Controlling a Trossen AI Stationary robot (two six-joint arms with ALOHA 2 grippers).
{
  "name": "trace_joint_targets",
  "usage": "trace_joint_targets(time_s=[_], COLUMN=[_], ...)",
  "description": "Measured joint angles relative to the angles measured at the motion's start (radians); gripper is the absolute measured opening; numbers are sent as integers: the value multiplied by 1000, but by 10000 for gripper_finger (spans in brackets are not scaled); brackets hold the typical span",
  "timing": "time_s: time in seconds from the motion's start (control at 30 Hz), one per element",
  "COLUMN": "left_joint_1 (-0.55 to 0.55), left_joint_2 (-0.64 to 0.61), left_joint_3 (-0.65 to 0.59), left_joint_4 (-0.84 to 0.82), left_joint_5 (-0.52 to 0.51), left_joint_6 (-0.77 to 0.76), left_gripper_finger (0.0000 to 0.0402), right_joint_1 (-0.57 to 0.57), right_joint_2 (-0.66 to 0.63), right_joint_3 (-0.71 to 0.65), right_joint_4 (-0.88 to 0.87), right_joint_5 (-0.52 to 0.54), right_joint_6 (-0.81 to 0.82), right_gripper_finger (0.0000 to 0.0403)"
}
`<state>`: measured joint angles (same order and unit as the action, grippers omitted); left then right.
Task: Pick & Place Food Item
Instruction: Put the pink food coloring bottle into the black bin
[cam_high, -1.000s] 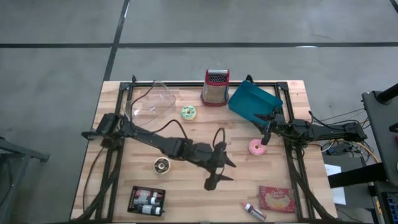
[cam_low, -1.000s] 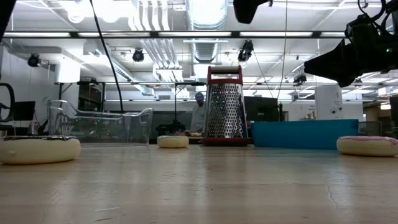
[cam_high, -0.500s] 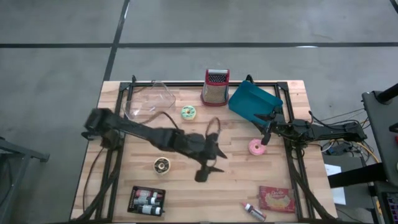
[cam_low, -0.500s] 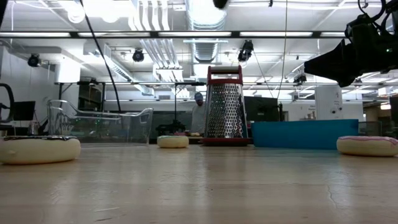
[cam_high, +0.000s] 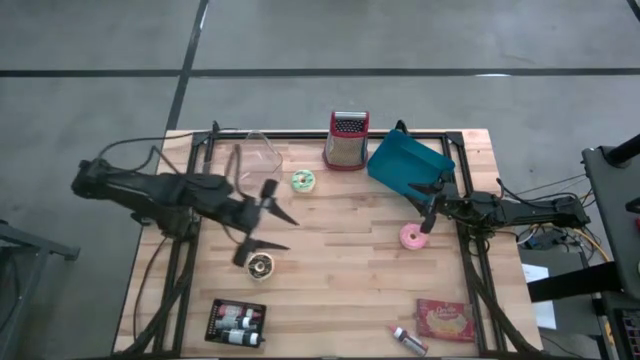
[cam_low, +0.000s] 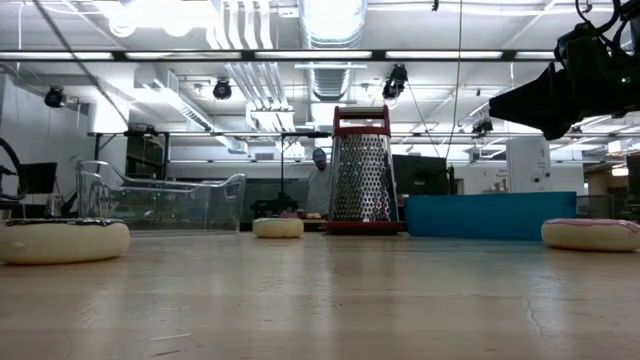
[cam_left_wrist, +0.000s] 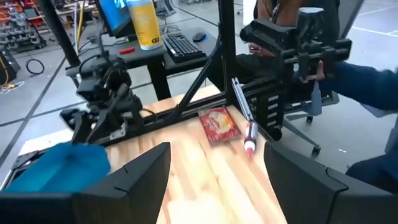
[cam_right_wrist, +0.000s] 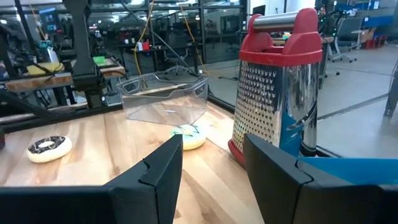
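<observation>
Three doughnuts lie flat on the wooden table (cam_high: 330, 280): a chocolate one (cam_high: 260, 265), a green one (cam_high: 302, 180) and a pink one (cam_high: 411, 237). My left gripper (cam_high: 285, 232) hangs open above the table's left half, just beyond the chocolate doughnut, with nothing between its fingers (cam_left_wrist: 143, 174). My right gripper (cam_high: 420, 208) waits open at the right, above the pink doughnut and next to the blue bin (cam_high: 408, 165). It looks toward the grater (cam_right_wrist: 277, 81) and holds nothing.
A clear container (cam_high: 240, 160) stands at the far left, a red-topped grater (cam_high: 346, 140) at the far middle. A black box (cam_high: 236, 322), a snack packet (cam_high: 445, 318) and a tube (cam_high: 408, 338) lie along the near edge. A person's sleeve (cam_left_wrist: 373, 81) shows beyond the table.
My left gripper has risen and swung back from the middle of the table toward its left edge, rolling a little, and now hangs by the chocolate doughnut. It has stayed open. In the low view it has gone up out of the picture.
</observation>
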<state>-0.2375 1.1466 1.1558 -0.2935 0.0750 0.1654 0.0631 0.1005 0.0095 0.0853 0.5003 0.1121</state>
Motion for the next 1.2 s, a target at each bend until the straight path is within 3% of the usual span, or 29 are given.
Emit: trace_joint_targets(time_s=[0.13, 0.23, 0.5, 0.67, 0.83, 0.97, 1.2], left_joint_1=[1, 1, 1, 1, 1, 1, 1], left_joint_2=[-148, -254, -425, -453, -452, -452, -451], left_joint_3=[-152, -236, -361, -393, -408, -417, -424], left_joint_4=[-3, 8, 109, 106, 106, 106, 106], left_joint_5=[0, 0, -5, -5, -5, -5, -6], left_joint_6=[0, -4, -5, -9, -8, -9, -12], left_gripper_finger=[264, 264, 264, 264, 264, 264, 264], right_joint_1=[0, 0, 0, 0, 0, 0, 23], right_joint_2=[0, 0, 0, 0, 1, 5, 111], right_joint_3=[0, 0, 0, 0, 0, 2, 105], right_joint_4=[0, -1, 3, 49, 199, 330, 262], right_joint_5=[-3, -3, -26, -148, -368, -376, -405], right_joint_6=[139, 142, 242, 283, 232, 229, 272], right_gripper_finger=[164, 164, 164, 164, 164, 163, 147])
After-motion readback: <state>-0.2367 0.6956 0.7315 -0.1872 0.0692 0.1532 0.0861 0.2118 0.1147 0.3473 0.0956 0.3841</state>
